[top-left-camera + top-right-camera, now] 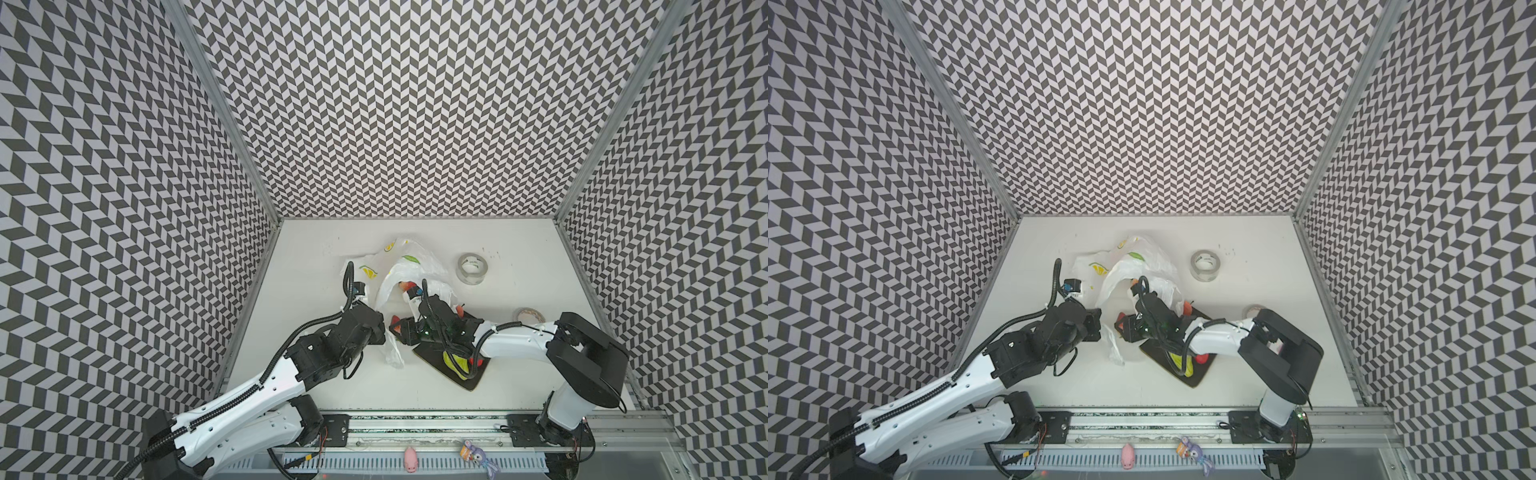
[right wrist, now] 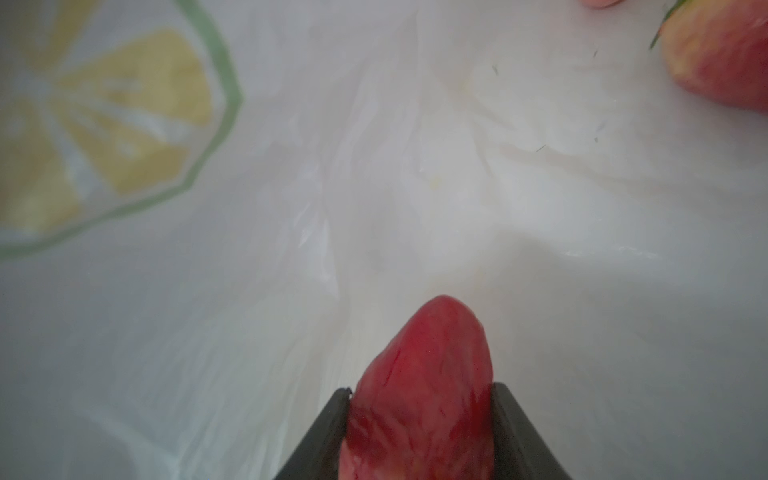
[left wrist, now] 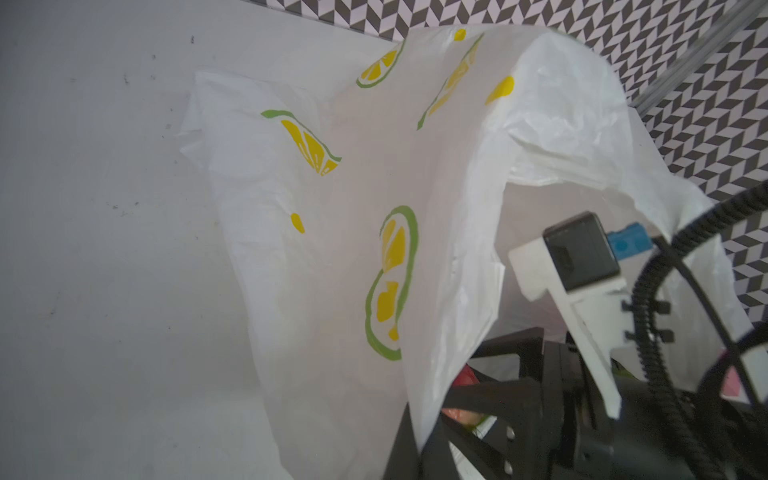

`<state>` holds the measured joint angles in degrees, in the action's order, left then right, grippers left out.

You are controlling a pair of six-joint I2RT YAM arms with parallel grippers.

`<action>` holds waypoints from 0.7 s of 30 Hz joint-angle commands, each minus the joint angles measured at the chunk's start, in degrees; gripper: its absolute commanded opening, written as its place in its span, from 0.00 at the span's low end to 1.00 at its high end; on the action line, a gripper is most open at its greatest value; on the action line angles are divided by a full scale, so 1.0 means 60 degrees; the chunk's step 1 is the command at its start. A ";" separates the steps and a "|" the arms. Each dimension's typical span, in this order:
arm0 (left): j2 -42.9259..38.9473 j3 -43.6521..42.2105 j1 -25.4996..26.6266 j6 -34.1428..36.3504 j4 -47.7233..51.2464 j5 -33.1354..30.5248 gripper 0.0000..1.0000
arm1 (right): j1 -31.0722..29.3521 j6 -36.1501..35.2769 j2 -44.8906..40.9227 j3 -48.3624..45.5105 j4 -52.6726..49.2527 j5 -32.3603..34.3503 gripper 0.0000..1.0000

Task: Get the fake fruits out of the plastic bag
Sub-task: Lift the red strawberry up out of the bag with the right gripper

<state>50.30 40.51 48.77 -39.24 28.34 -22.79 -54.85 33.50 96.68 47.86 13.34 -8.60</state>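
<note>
The plastic bag (image 1: 401, 266) (image 1: 1133, 257), white with lemon prints, lies crumpled at the table's middle. My left gripper (image 1: 384, 332) (image 3: 419, 440) is shut on the bag's front edge and holds the mouth up. My right gripper (image 1: 398, 328) (image 2: 422, 395) is shut on a red fake fruit (image 2: 424, 374) at the bag's mouth, over the plastic. Another red-pink fruit (image 2: 723, 62) lies on the plastic beyond it, and one (image 1: 406, 286) shows inside the mouth in a top view. A yellow pear (image 1: 453, 361) and a small red fruit (image 1: 480, 361) rest on a black board (image 1: 471, 380).
A clear tape roll (image 1: 472, 268) stands right of the bag. A second roll (image 1: 528, 314) sits partly behind my right arm. A pink pig (image 1: 411, 459) and a purple toy (image 1: 478, 453) lie on the front rail. Patterned walls enclose three sides.
</note>
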 commanded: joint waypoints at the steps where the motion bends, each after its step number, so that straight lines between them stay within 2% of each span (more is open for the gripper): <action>1: 0.0121 0.0444 -0.0840 0.0949 -0.0888 0.0694 0.00 | -0.0029 -0.1343 0.0005 0.0026 0.0676 -0.0820 0.44; 6: 0.0776 0.0976 -0.1336 0.1561 -0.1193 0.0934 0.00 | -0.0106 -0.2216 -0.0287 -0.0169 0.0429 -0.1445 0.43; 13: 0.1026 0.0758 -0.1647 0.1545 -0.1426 0.1380 0.00 | -0.0385 -0.3369 -0.2146 -0.0804 -0.0202 -0.2070 0.43; 17: 0.0884 0.0565 -0.1709 0.1457 -0.1481 0.1337 0.00 | -0.0383 -0.3627 -0.3226 -0.1175 -0.0970 -0.2670 0.43; 21: 0.0946 0.0523 -0.1800 0.1428 -0.1622 0.1394 0.00 | -0.0381 -0.3374 -0.3540 -0.1422 -0.1060 -0.2832 0.43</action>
<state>56.34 44.18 38.54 -30.89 20.51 -14.81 -56.88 14.41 76.27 40.66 7.70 -23.29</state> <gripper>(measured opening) 0.047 0.464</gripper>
